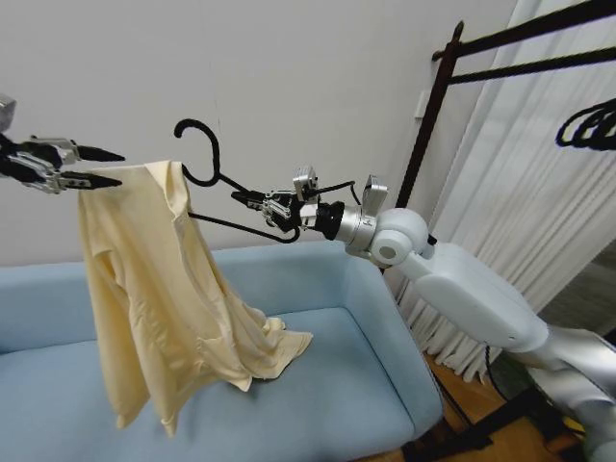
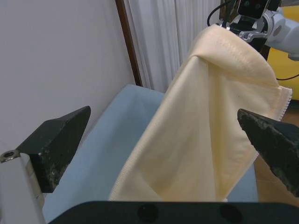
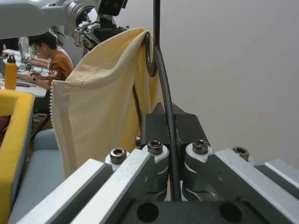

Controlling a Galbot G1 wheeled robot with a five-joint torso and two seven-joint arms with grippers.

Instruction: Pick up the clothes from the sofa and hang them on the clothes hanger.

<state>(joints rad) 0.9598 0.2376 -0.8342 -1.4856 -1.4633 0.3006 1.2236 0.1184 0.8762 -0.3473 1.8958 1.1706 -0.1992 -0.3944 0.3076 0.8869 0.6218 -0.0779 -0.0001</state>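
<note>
Clenched on the black hanger (image 3: 167, 121), the right claw (image 1: 252, 204) should be held level while the cream shirt (image 1: 164, 289), draped over the hanger's far arm above the sofa (image 1: 356, 385), is settled by the released left claw (image 1: 119, 166) poised at its shoulder seam.

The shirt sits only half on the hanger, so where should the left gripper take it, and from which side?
Take the yellow shirt at its top shoulder fold, coming level from the robot's left, where the open left gripper faces it. That fold is propped by the hanger in the right gripper; the rest hangs loose.
</note>
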